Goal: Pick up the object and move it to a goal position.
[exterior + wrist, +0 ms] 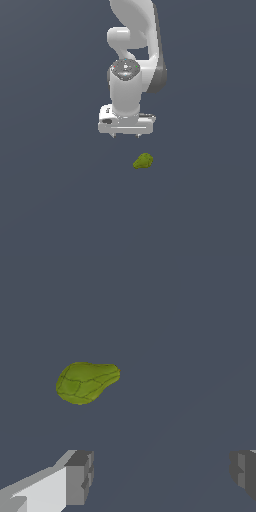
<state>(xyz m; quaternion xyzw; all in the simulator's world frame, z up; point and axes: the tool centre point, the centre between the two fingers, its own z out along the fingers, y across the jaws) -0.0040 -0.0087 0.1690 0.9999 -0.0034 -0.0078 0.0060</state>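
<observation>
Well apart, the fingers (80, 476) gape above the object (143, 161), untouched.

Small olive-green lumpy pear-like object (143, 161) (86, 382), lying on side on flat grey surface, one end tapered

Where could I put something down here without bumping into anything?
Almost anywhere: the grey floor lies bare on every side of the small green lump. The only crowded spot is just by the lump, where the white arm's gripper hangs, jaws apart.
</observation>
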